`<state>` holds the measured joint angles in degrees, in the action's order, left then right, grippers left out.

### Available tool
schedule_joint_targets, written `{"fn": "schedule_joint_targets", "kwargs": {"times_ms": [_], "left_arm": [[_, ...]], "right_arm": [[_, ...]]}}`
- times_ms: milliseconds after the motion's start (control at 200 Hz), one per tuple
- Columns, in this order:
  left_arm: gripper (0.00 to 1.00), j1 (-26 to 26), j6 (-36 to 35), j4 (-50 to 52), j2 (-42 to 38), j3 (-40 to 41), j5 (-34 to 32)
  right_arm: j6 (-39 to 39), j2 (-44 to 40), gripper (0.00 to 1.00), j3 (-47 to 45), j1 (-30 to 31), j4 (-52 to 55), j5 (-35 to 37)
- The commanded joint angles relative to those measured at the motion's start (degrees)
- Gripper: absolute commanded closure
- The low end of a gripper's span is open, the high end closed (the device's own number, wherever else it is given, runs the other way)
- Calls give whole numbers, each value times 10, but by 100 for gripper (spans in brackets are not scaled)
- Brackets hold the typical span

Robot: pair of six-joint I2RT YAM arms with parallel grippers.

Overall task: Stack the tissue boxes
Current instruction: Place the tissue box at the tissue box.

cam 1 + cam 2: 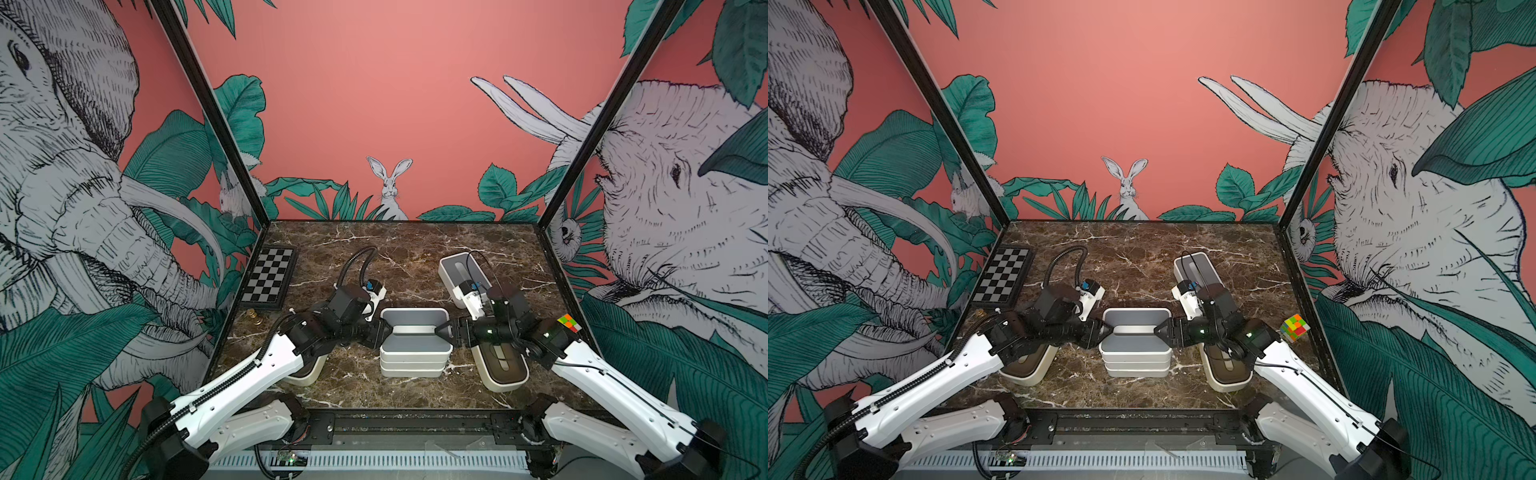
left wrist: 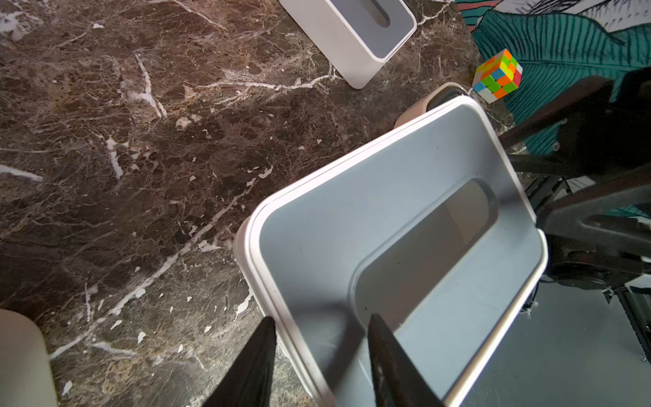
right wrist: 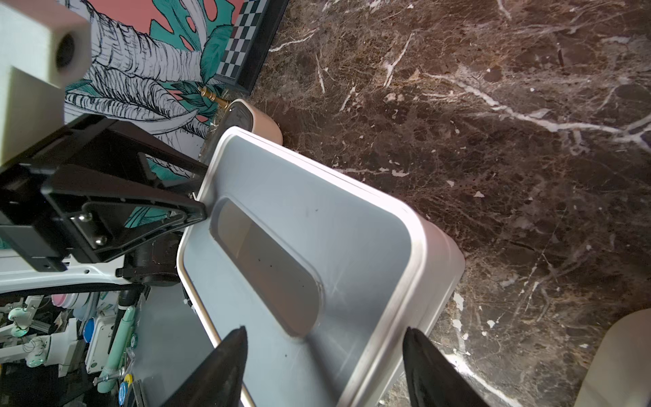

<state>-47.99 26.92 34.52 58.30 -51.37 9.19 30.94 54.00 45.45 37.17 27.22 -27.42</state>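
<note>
Grey tissue box: left claw seemingly pinches wall.

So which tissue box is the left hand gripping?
The grey-lined white box atop the centre stack; the left hand pinches its end wall. No other box is gripped.

Noted 1 checkered board and 1 small brass piece at the marble table's left edge, 1 multicoloured cube at its right edge.

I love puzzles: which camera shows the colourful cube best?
The left wrist view: the cube appears large and unblocked. Both top views show it small, beside the right arm. The right wrist view misses it.
</note>
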Motion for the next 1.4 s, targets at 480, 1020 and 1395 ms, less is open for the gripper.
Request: {"fn": "schedule_joint_targets", "kwargs": {"times_ms": [480, 1020, 1395], "left_arm": [[55, 3, -6, 6, -19, -6, -15], [54, 3, -7, -10, 2, -15, -20], [54, 3, -13, -6, 7, -22, -23]], "right_arm": [[-2, 19, 31, 30, 9, -27, 1], [0, 4, 30, 20, 10, -19, 10], [-4, -5, 29, 13, 10, -15, 27]]}}
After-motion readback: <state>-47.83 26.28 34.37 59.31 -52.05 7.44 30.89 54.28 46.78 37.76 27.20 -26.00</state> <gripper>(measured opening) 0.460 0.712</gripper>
